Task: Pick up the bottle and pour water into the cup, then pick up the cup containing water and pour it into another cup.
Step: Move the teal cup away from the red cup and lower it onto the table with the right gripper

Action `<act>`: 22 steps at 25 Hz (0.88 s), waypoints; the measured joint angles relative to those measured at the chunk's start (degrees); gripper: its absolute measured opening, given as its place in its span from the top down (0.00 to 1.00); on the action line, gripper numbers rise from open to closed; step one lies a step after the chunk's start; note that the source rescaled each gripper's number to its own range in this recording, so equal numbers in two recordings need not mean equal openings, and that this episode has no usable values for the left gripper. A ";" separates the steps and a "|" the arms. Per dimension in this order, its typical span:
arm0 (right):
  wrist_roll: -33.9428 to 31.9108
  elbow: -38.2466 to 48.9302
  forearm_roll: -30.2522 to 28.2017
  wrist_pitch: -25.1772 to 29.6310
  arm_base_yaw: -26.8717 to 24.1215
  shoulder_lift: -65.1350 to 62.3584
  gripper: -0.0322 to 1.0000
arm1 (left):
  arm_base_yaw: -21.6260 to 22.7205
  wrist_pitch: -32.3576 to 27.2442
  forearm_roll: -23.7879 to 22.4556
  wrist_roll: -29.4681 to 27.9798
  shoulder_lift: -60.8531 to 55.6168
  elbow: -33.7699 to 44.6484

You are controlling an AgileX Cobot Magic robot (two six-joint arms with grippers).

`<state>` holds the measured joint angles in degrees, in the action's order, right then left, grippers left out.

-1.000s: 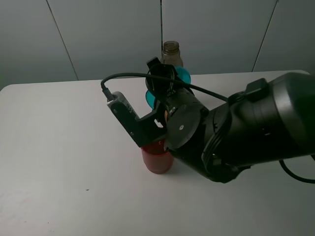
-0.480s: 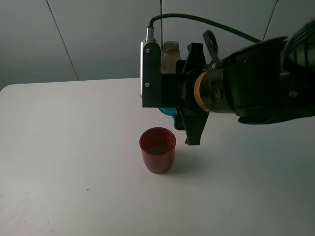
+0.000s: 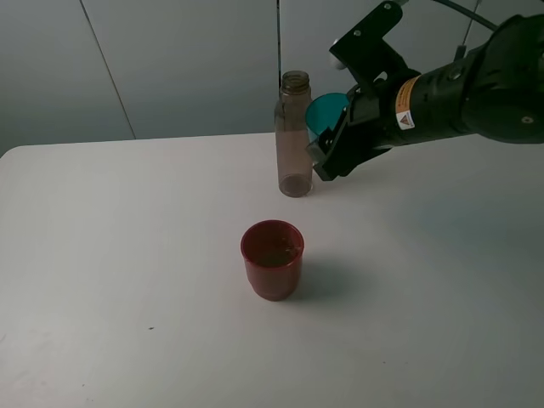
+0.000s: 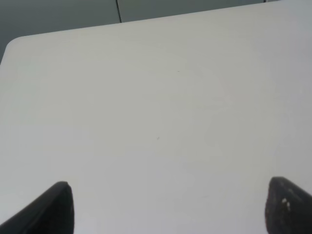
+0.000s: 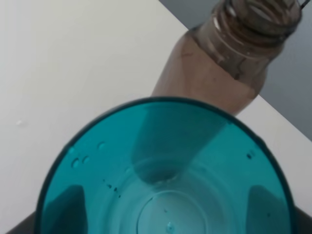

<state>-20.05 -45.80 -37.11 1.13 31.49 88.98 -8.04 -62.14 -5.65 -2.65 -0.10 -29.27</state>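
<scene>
Right hand clamped on the cup, raised just right of the bottle; only droplets inside. Another cup stands nearer on the counter. Left hand apart, idle. Lower the cup upright, clear of the bottle.

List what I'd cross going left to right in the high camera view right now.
Red cup → bottle → teal cup, held off the table → right gripper and its arm.

Right gripper swinging back from above the red cup, carrying the teal cup beside the bottle, red cup now unobstructed
</scene>
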 joint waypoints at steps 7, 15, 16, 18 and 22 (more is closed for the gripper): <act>0.36 3.12 7.24 -6.93 -3.04 7.98 0.88 | 0.00 0.00 0.00 0.00 0.00 0.00; 0.61 3.20 8.21 -7.88 -3.64 14.48 0.88 | 0.00 0.00 0.00 0.00 0.00 0.00; 0.61 3.20 8.36 -7.88 -3.64 14.88 0.88 | 0.00 0.00 0.00 0.00 0.00 0.00; 0.72 3.20 9.33 -7.88 -3.64 15.38 0.88 | 0.00 0.00 0.00 0.00 0.00 0.00; 0.80 3.20 10.64 -7.75 -3.64 15.39 0.76 | 0.00 0.00 0.00 0.00 0.00 0.00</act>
<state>-19.25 -42.59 -26.47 -6.62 27.86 104.37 -8.04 -62.14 -5.65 -2.65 -0.10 -29.27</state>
